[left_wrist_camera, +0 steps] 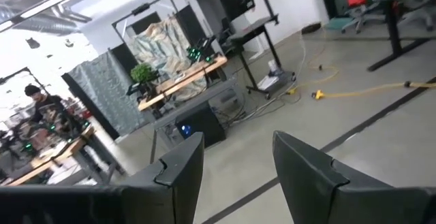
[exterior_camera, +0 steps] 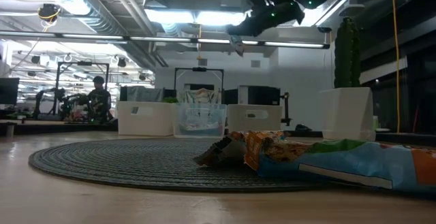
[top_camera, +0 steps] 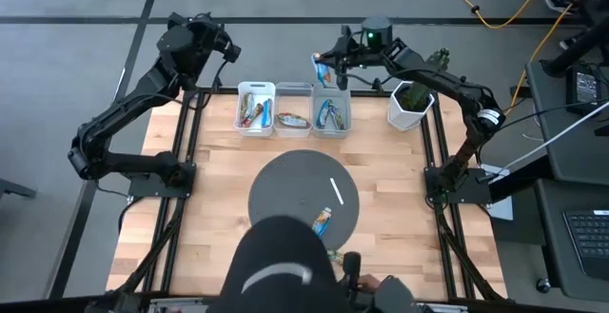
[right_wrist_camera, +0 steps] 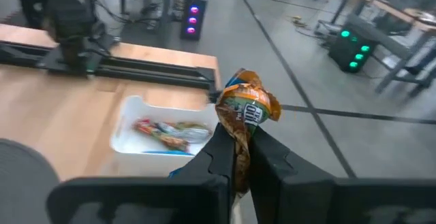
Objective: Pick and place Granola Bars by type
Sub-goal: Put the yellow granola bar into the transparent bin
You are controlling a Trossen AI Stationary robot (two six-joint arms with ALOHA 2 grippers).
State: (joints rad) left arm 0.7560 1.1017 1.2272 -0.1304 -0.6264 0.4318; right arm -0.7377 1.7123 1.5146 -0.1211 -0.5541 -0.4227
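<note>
While the left gripper [left_wrist_camera: 235,173] was raised beyond the table's far left corner, its fingers were seen parted with nothing between them. The right gripper [right_wrist_camera: 240,157] was observed clamped on an orange-and-blue granola bar [right_wrist_camera: 246,108], pinched at the wrapper's upper end and held above the three white bins [top_camera: 256,109]. Other bars [top_camera: 294,120] were noted inside those bins, and one more [top_camera: 323,221] lay on the round dark mat [top_camera: 281,182].

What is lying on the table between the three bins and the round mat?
Nothing: in the high view, only bare wood separates the bins from the mat.
</note>
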